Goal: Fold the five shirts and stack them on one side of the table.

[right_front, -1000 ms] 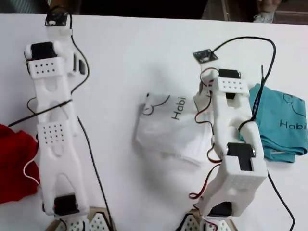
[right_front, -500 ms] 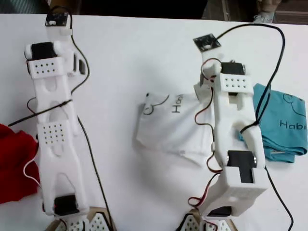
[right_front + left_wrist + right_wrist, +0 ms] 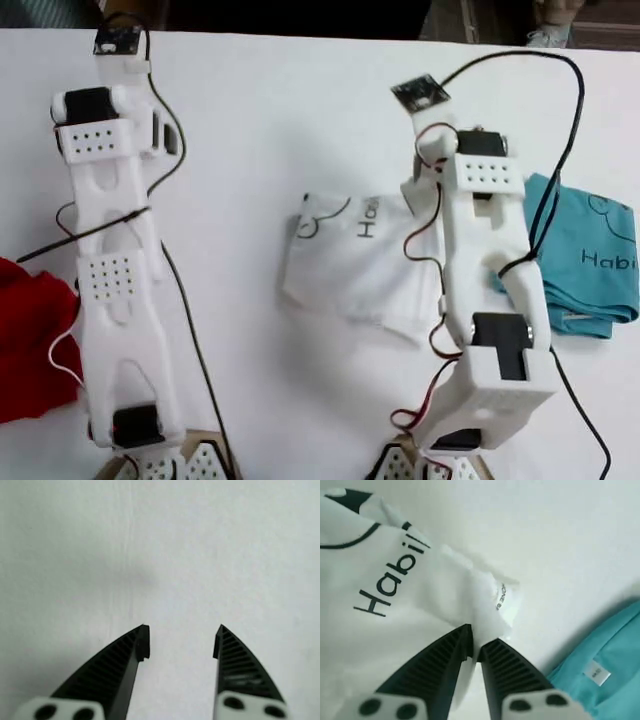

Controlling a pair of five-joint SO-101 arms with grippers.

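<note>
The white shirt lies near the middle of the tabletop, partly folded and rumpled, with dark lettering and a curved line drawing facing up. Its right-hand edge runs under the right arm, which stretches out over it from the near edge. In the right wrist view the right claw is clamped on that edge of the white shirt. Its two black ribbed fingers are almost together, with a fold of white cloth pinched between their tips, and a small sewn-in label sticks out of the hem just past them. The teal shirt sits at the right edge of the tabletop, roughly folded, its near-left part hidden behind the right arm. A strip of bare tabletop separates it from the white shirt, and the right wrist view shows a corner of this teal shirt. The red shirt is bunched at the left edge, just beside the lower part of the left arm, which reaches toward the far left corner. The left claw hangs over bare tabletop with its fingers spread apart and nothing between them. A black cable loops above the right arm.
</note>
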